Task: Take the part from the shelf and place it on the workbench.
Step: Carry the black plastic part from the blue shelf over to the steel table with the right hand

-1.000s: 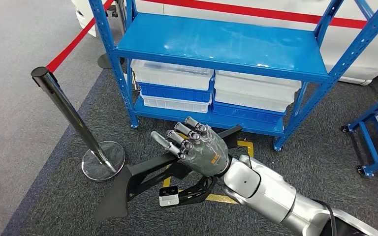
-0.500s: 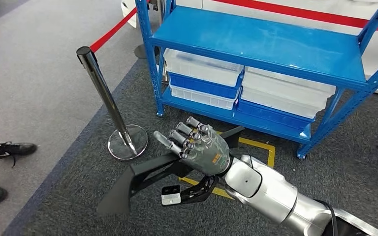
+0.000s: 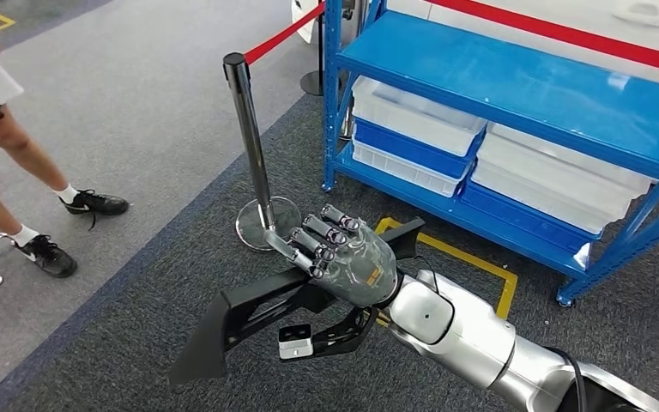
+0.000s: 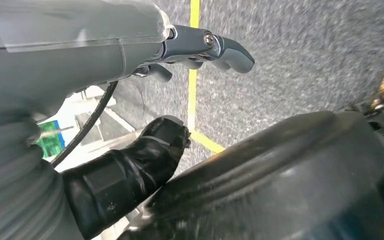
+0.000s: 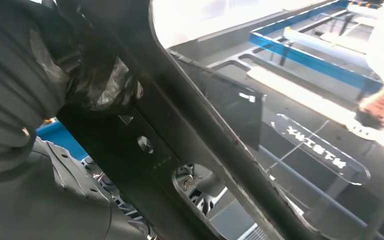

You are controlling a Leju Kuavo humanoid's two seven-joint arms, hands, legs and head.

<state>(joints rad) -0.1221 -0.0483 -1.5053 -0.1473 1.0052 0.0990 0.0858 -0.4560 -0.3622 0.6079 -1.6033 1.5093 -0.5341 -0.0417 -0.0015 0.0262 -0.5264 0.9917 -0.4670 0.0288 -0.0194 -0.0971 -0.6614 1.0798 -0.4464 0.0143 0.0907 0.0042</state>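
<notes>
While the long black moulded plastic part (image 3: 249, 313) sits across the palm of my right robot hand (image 3: 343, 257), I can see it held out level above the dark grey carpet (image 3: 137, 326), its broad flared end pointing toward the left of the head view and its narrow end poking out past the wrist toward the yellow floor marking (image 3: 472, 257). The fingers (image 3: 309, 245) of that robot hand are raised and only loosely curled over the top of the part, with the back of the hand toward the head camera, so it is carried rather than clamped hard. A small white-tipped bracket (image 3: 295, 342) holds the camera on my right wrist. From the right wrist view I get the part's (image 5: 190, 135) black ribbed surface running close past the camera. My left robot hand (image 4: 200, 47) hangs over the carpet with its fingers apart and nothing in them. Just beyond the part stands a chrome barrier post (image 3: 249, 146) on a round base, with a red belt running off it. Behind that is the blue metal shelf (image 3: 515, 86), white and blue plastic bins (image 3: 420, 129) stacked on its lowest level. At the far left a person's legs and black trainers (image 3: 47, 253) stand on the lighter grey floor.
</notes>
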